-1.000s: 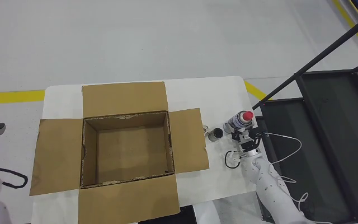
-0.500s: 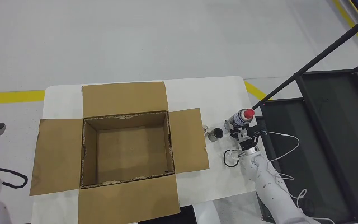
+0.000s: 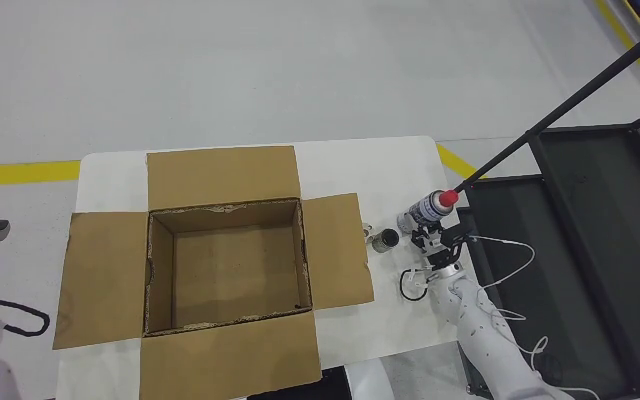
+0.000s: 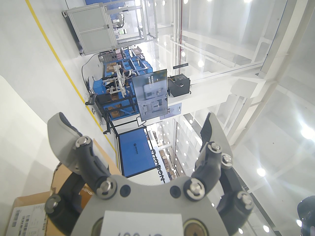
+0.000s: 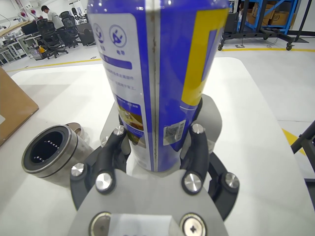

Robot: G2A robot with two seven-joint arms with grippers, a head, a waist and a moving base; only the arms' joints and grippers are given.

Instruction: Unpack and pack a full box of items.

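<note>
The right wrist view's edge crops the top of the spray can (image 5: 157,62).

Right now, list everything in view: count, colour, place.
cardboard box: 1, brown, flaps open, on the table's left-centre.
spray can: 1, blue and yellow, red cap, gripped at the table's right edge.
metal bearing: 1, silver, on the table between box and can.
table: 1, white.
dark rack: 1, black, right of the table.
right end effector: 1, grey, shut on the spray can.
left end effector: 1, grey, open, aimed out across the room.
</note>
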